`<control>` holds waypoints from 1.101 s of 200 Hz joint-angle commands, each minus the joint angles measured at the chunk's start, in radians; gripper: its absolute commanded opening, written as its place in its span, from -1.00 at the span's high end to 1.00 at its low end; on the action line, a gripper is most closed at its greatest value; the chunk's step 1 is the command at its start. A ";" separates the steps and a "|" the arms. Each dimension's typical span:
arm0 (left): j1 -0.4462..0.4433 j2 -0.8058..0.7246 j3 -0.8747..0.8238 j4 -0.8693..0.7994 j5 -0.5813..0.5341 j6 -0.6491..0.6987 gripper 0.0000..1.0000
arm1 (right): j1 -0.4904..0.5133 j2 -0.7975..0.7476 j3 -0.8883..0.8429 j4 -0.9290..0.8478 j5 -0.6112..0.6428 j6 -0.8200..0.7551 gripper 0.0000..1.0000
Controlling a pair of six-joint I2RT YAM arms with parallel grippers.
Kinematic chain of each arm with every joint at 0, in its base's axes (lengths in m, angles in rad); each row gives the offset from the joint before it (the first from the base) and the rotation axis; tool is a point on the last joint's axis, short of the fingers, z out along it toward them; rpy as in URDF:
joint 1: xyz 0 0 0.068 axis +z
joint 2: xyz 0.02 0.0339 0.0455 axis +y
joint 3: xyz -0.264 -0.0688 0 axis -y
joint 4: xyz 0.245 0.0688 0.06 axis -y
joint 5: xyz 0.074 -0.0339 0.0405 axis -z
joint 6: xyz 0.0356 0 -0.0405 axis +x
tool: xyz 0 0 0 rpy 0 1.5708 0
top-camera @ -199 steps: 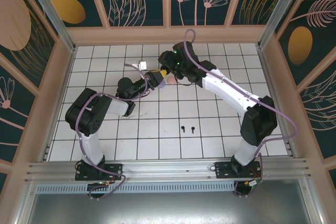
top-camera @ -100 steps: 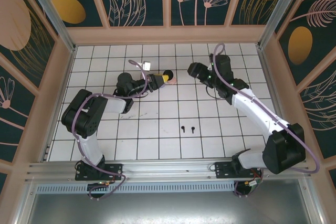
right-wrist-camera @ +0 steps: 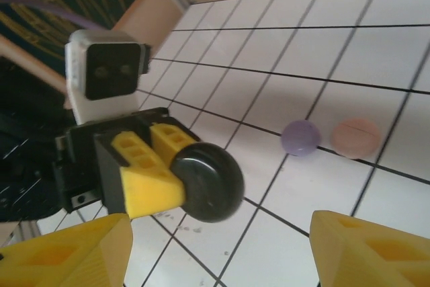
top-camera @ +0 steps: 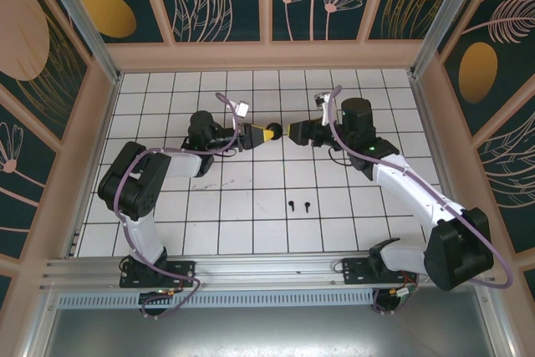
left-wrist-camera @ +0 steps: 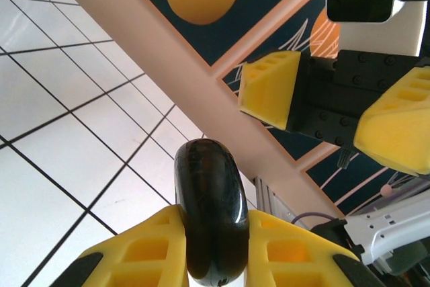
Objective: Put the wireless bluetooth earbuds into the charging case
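My left gripper (top-camera: pixel 261 134) is shut on a round black charging case (top-camera: pixel 273 132), held edge-on above the floor; the case (left-wrist-camera: pixel 211 220) sits pinched between its yellow fingers. My right gripper (top-camera: pixel 294 130) faces it from the right, open and just short of it. The case (right-wrist-camera: pixel 208 179) hangs ahead of the right gripper (right-wrist-camera: pixel 215 260), whose yellow fingertips (right-wrist-camera: pixel 67 253) stand wide apart with nothing between them. Two black earbuds (top-camera: pixel 298 206) lie on the white tiles nearer the arm bases, apart from both grippers.
A lilac round case (right-wrist-camera: pixel 300 137) and a pink round case (right-wrist-camera: pixel 356 138) lie side by side on the tiles beyond the black case. Wooden walls (top-camera: pixel 267 56) enclose the tiled floor (top-camera: pixel 251 223) on three sides.
The right arm drew back from over the left gripper, swung right, then turned its open gripper to face the case. The left gripper kept hold of the case and shifted slightly toward the arm bases.
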 commanded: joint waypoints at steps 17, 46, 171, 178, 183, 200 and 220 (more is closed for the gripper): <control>0.003 -0.055 0.040 -0.030 0.073 0.033 1.00 | 0.009 0.052 0.027 0.056 -0.107 -0.051 -0.37; 0.003 -0.068 0.052 -0.055 0.078 0.044 1.00 | 0.026 0.091 0.050 0.058 -0.104 -0.054 -0.35; 0.001 -0.116 0.057 -0.091 0.101 0.063 1.00 | -0.019 0.191 0.034 0.096 0.001 -0.008 -0.11; 0.001 -0.118 0.056 -0.091 0.100 0.062 1.00 | -0.025 0.189 0.029 0.096 0.004 -0.003 -0.10; 0.001 -0.118 0.056 -0.091 0.100 0.063 1.00 | -0.028 0.187 0.028 0.094 0.002 0.001 -0.09; 0.001 -0.116 0.057 -0.092 0.100 0.064 1.00 | -0.031 0.168 0.025 0.083 0.007 0.008 -0.09; 0.001 -0.113 0.058 -0.092 0.099 0.066 1.00 | -0.031 0.136 0.025 0.060 0.009 0.004 -0.09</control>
